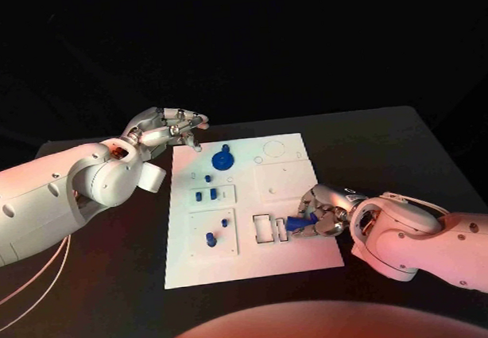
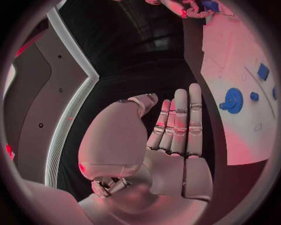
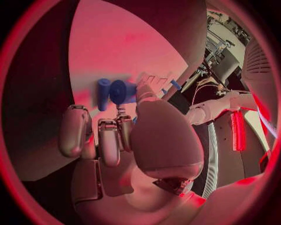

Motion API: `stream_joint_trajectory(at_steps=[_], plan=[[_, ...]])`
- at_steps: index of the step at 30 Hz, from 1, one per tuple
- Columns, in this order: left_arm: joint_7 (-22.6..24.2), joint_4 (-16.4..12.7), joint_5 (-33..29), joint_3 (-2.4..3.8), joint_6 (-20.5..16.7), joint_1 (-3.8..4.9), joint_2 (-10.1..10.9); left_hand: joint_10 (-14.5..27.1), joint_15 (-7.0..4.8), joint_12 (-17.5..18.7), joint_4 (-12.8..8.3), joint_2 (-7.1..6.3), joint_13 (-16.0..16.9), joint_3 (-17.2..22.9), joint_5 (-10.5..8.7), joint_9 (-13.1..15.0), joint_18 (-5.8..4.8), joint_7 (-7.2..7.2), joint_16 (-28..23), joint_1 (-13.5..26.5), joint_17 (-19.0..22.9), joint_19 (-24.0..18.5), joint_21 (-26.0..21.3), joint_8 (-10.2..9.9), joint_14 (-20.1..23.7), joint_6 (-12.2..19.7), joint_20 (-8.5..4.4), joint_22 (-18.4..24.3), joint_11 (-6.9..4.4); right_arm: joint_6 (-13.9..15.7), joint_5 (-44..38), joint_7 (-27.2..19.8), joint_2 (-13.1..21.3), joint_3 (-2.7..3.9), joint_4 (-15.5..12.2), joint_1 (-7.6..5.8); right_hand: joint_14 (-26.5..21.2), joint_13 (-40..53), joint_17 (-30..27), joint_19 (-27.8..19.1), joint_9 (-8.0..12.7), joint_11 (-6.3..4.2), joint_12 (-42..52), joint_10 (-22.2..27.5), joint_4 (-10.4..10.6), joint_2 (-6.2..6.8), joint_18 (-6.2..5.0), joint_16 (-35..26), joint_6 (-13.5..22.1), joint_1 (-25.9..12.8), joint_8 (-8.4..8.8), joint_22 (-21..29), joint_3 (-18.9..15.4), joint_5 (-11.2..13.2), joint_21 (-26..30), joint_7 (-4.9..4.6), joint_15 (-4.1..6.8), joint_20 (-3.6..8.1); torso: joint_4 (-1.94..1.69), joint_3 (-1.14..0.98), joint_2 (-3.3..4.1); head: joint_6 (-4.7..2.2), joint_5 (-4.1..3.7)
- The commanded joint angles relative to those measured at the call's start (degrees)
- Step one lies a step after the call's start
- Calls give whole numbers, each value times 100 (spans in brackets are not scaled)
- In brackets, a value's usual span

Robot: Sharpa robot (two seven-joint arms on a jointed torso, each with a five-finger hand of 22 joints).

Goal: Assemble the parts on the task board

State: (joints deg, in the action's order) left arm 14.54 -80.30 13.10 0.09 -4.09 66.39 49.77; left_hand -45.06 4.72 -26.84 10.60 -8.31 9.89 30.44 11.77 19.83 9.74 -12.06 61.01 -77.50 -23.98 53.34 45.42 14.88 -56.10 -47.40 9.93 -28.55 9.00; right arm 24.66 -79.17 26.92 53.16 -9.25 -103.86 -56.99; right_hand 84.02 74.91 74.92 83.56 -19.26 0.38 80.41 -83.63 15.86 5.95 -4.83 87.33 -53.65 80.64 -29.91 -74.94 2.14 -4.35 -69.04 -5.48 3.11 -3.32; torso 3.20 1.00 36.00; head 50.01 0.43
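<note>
We see right hand at board's 4 o'clock pinching blue part on task board; left hand at 11 o'clock, holding nothing, fingers side by side.

My left arm is reaching in from the left, its hand hovering with fingers extended side by side and holding nothing. My right arm is bending in from the right, and my right hand is curling its fingers down, pinching a small piece at the fingertips.
</note>
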Motion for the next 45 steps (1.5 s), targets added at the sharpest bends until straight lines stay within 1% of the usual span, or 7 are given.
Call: stream_joint_trajectory(at_steps=[1,10,16,24,28,35,45], plan=[[43,-9,-32,3,77,2,-6,31,13,-32,23,2,-4,-5,22,8,78,-25,11,70,9,29,-39,13,47,33,17,8,9,183,-68,58,13,-27,-31,36,466,471,851,-4,-95,-48,36,-5,-8,-152,90,37,-144,221,-146,-824,126,-34,-34,131,53,58,-2,-7,5,-2,-5],[42,-5,-32,3,71,2,-14,31,13,-32,23,2,-4,-5,22,8,78,-25,11,70,9,29,-39,13,47,33,17,8,9,608,66,-207,119,5,-295,-89,484,571,932,59,-170,-114,104,-82,52,-241,123,66,-192,214,-314,-894,348,-33,-206,207,108,111,-7,1,10,-10,-23],[38,-4,-28,3,74,2,-24,40,13,-49,29,10,-4,-1,24,9,78,-25,14,74,9,36,-49,23,49,37,18,16,9,683,134,-313,103,12,-466,-160,493,606,973,83,-197,-137,124,-116,75,-272,135,82,-194,76,-378,-924,429,-24,-267,229,132,137,-17,0,18,-1,-31],[32,-8,-25,3,63,4,-41,40,13,-49,29,10,-4,-1,24,9,78,-25,14,74,9,36,-49,23,49,37,18,16,9,328,-16,-183,-100,13,-435,-163,490,590,964,84,-282,-162,68,-115,85,-304,134,77,-187,-432,-577,-942,510,-19,-257,259,154,161,-26,5,22,-1,-2],[22,-16,-25,3,57,6,-50,40,13,-49,29,10,-4,-1,24,9,78,-25,14,74,9,36,-49,23,49,37,18,16,9,239,-94,-96,-231,12,-373,-151,492,603,973,89,-331,-184,64,-127,83,-310,136,79,-218,-611,-696,-954,550,-18,-267,288,170,172,-44,8,36,-1,9],[9,-30,-25,3,56,9,-65,40,13,-49,29,10,-4,-1,24,9,78,-25,14,74,9,36,-49,23,49,37,18,16,9,65,-231,111,-411,11,-247,-141,497,624,997,107,-378,-200,62,-145,88,-302,144,87,-194,-909,-821,-976,575,-15,-307,304,185,188,-47,19,39,-1,31],[-13,-46,-25,3,58,12,-56,48,14,-61,38,20,-3,2,24,11,78,-24,17,80,9,40,-57,31,50,37,19,21,9,-457,-324,344,-602,11,-125,-138,519,709,1105,141,-421,-214,104,-203,98,-326,161,124,-173,-1656,-1015,-1022,592,-12,-385,323,196,198,-69,21,59,-1,79]])
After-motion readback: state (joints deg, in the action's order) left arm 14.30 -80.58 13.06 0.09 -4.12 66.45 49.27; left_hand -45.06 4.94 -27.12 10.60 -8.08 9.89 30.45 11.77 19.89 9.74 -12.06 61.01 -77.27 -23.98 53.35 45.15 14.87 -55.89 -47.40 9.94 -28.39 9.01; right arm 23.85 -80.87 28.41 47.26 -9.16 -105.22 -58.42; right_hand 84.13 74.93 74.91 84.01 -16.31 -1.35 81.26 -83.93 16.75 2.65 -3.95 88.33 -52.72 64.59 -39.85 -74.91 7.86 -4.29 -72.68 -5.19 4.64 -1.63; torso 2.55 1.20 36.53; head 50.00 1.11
